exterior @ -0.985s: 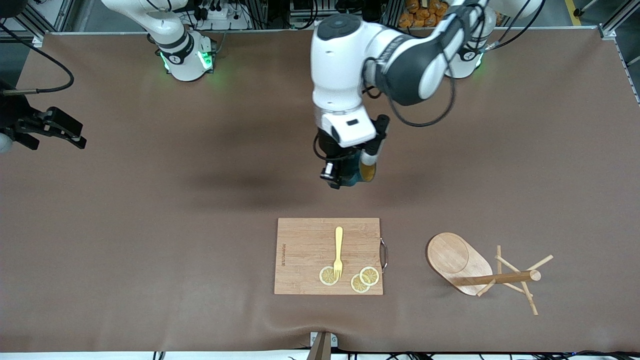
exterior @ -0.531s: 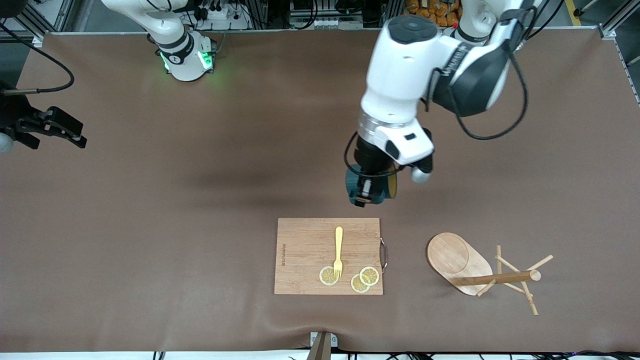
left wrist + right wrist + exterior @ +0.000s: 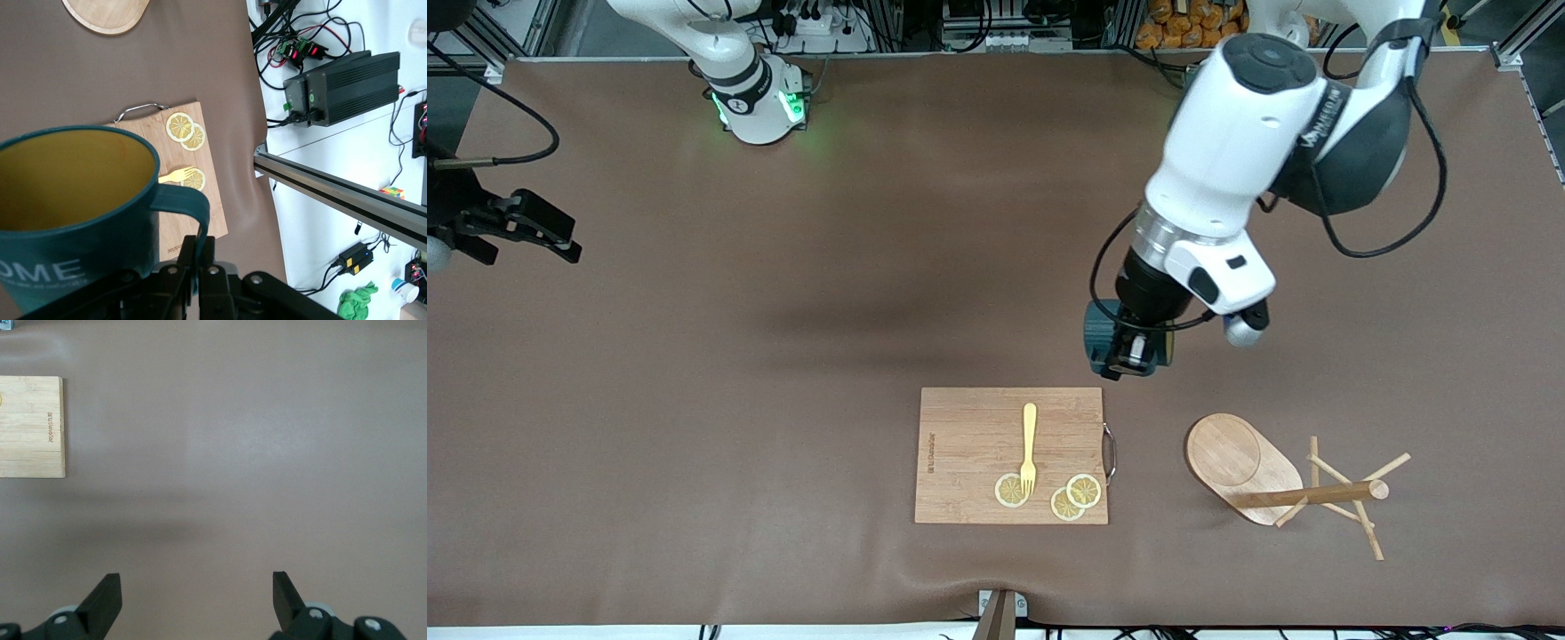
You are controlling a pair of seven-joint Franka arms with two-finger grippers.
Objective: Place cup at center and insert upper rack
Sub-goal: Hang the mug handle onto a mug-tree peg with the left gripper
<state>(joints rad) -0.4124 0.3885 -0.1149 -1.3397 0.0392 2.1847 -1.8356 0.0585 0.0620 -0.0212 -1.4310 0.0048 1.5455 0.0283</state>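
The dark teal cup (image 3: 1100, 333) with a yellowish inside hangs tipped in the air over bare table, just off the cutting board's handle corner. My left gripper (image 3: 1131, 353) is shut on its handle. In the left wrist view the cup (image 3: 73, 220) fills the lower left of the frame and the fingers (image 3: 212, 248) pinch the handle (image 3: 183, 205). The upper rack (image 3: 1280, 484), a light wooden mug tree, lies on its side near the front edge toward the left arm's end; its oval base (image 3: 107, 13) shows in the left wrist view. My right gripper (image 3: 534, 233) waits open over the right arm's end, fingers wide apart (image 3: 195, 593).
A wooden cutting board (image 3: 969, 453) with a metal handle lies near the front edge at the middle. It carries a yellow fork (image 3: 1029, 449) and three lemon slices (image 3: 1083, 491). Brown cloth covers the table (image 3: 783, 356). The board's corner (image 3: 33, 427) shows in the right wrist view.
My left arm has swung the held cup from over the table's middle toward the left arm's end, closer to the rack. The right arm has not moved.
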